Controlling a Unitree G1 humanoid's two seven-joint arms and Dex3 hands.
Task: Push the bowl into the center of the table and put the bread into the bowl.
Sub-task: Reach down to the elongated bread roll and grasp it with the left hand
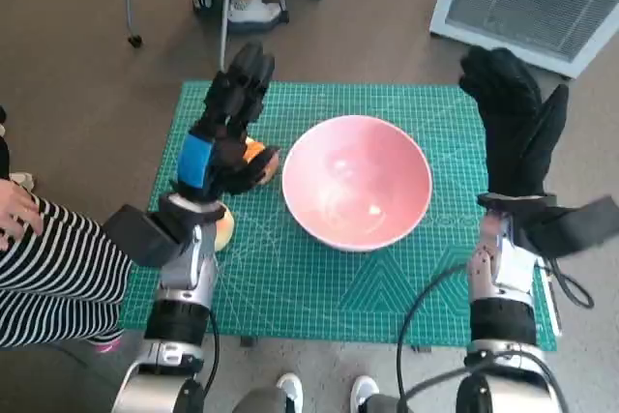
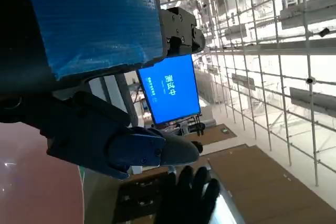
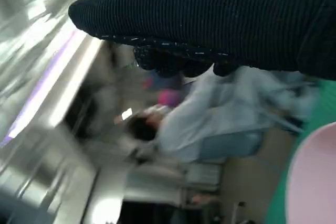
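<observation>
The pink bowl [image 1: 356, 181] is sitting near the middle of the green cutting mat [image 1: 319, 297]. The left hand [image 1: 224, 132] is hovering just beside the bowl's rim, over an orange bread roll [image 1: 253, 154]; its fingers are not gripping the roll. The right hand [image 1: 513, 123] is standing upright beside the bowl's other side, fingers loosely extended, holding nothing.
</observation>
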